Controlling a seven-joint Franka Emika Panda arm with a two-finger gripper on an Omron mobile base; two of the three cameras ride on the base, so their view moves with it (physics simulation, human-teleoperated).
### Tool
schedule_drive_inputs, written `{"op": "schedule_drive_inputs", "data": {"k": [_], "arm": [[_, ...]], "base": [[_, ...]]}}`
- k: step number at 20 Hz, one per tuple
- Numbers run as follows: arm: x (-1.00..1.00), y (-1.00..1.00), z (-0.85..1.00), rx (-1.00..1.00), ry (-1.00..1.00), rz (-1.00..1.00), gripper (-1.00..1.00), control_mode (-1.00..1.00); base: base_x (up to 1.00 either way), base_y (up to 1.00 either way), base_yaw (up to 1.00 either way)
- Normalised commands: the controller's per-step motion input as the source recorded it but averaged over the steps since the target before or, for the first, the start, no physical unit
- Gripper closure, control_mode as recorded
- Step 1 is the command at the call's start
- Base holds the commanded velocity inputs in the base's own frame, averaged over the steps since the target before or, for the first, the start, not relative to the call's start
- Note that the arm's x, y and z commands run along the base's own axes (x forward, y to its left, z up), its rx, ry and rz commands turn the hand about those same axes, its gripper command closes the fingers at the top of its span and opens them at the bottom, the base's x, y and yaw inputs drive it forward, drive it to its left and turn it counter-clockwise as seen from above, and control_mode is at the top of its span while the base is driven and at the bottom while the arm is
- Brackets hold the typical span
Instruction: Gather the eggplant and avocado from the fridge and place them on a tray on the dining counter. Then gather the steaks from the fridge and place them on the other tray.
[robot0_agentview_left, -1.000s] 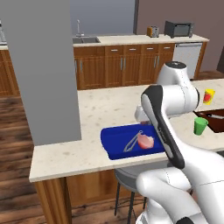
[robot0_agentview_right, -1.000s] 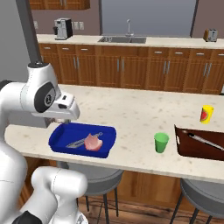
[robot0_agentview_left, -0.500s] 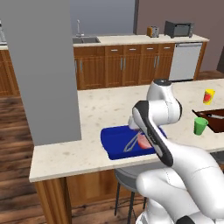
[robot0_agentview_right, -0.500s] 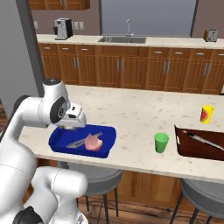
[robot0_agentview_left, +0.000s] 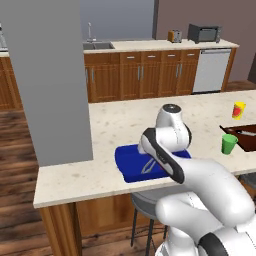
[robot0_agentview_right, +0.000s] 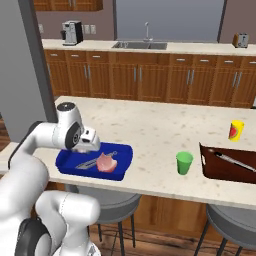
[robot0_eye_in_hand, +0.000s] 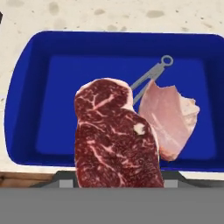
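1. The fingers (robot0_eye_in_hand: 117, 186) show on either side of the dark red, white-marbled slab of raw steak (robot0_eye_in_hand: 116, 142) that rises from the bottom of the hand view. They appear clamped on its lower edge, partly apart with the meat between them, and the slab hangs over the near rim of the deep bright blue rectangular tray (robot0_eye_in_hand: 26, 87).
2. Just beyond the held slab, the pale pink steak (robot0_eye_in_hand: 168, 118) lies flat on the right half of the tray floor, its left edge tucked behind the dark one. A thin grey metal utensil with a ring end (robot0_eye_in_hand: 151, 76) lies slanted beneath and past it.
3. From the right base view, the gripper (robot0_agentview_right: 91, 143) sits low over the left part of the blue tray (robot0_agentview_right: 67, 162), with the pink steak (robot0_agentview_right: 106, 163) a little to its right.
4. The tray rests near the front edge of the long beige speckled stone counter (robot0_agentview_right: 150, 125). A green cup (robot0_agentview_right: 184, 163), a flat dark brown tray (robot0_agentview_right: 220, 167) and a yellow cup (robot0_agentview_right: 235, 130) stand well apart to the right.
5. Risks, as I judge them: released here, the dark steak could drape over the near rim and slide off the counter. Pushed too far, it lands on the pink steak or the utensil and settles tilted.
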Motion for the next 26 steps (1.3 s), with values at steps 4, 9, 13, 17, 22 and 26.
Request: {"op": "schedule_drive_inputs", "data": {"k": [4,9,13,17,22,26], "arm": [[0.21,0.15,-0.33,0.0,0.0,0.0,1.0,-1.0],[0.05,0.1,-0.26,0.0,0.0,0.0,1.0,-1.0],[0.19,0.08,-0.37,0.0,0.0,0.0,1.0,-1.0],[0.18,0.0,-0.31,0.0,0.0,0.0,1.0,-1.0],[0.2,0.0,-0.19,0.0,0.0,0.0,1.0,-1.0],[0.24,0.0,-0.17,0.0,0.0,0.0,1.0,-1.0]], "base": [[0.0,0.0,0.0],[0.0,0.0,0.0],[0.0,0.0,0.0],[0.0,0.0,0.0],[0.0,0.0,0.0],[0.0,0.0,0.0]]}}
